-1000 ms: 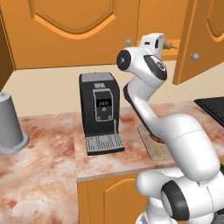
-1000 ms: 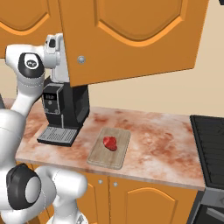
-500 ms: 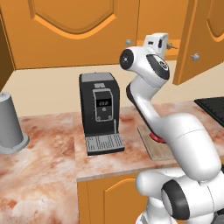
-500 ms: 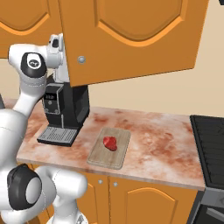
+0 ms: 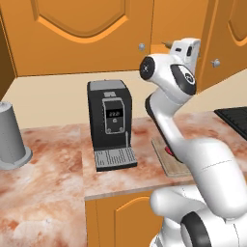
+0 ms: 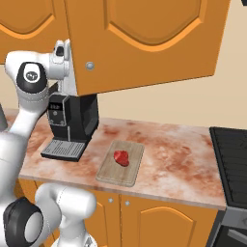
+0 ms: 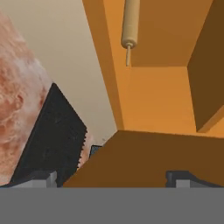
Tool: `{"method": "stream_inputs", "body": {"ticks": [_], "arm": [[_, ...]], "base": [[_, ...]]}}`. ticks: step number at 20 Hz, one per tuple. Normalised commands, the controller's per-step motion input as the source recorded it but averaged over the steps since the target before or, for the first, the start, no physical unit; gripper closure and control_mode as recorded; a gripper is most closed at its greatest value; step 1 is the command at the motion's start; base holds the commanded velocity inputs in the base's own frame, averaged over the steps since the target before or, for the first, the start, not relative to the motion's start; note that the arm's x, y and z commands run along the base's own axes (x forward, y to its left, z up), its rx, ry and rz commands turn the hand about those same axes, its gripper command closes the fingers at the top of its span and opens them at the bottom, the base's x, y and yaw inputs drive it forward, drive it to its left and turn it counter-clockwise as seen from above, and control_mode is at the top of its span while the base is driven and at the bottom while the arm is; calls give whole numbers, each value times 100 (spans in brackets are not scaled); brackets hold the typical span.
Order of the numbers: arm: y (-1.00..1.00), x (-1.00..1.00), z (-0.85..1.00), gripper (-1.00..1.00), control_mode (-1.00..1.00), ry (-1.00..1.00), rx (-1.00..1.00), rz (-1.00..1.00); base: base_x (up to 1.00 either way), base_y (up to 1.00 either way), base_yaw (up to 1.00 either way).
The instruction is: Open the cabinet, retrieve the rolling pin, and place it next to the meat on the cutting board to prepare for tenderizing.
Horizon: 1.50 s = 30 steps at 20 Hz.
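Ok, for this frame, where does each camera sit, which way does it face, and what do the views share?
Left base view: behind the arm on its left, looking forward and down at the coffee machine and counter; the arm rises at lower right.
Right base view: behind on its right, facing the open cabinet door, the cutting board and meat; arm at left.
Hand view: on the hand, tilted, looking into the cabinet at the rolling pin; fingertips at the bottom, apart.
Both base views share the coffee machine, cutting board and arm.

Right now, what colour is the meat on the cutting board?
Glossy red. The meat shows best in the right base view, on the light-brown board.
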Motion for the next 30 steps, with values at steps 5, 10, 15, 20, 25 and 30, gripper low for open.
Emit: {"method": "stream_inputs", "body": {"ticks": [5, 10, 15, 20, 25, 30], "arm": [[-52, -52, -1, -100, -100, -4, 0, -8], [-61, -54, 0, -100, -100, -8, 0, -7], [-58, -54, 0, -100, -100, -10, 0, -6], [-80, -53, -2, -100, -100, -7, 0, -7], [-80, -44, -5, -100, -100, -7, 1, -5], [-80, -33, -4, -100, -100, -7, 2, -3]], "base": [[0, 0, 0], [0, 0, 0], [0, 0, 0], [0, 0, 0], [0, 0, 0], [0, 0, 0]]}}
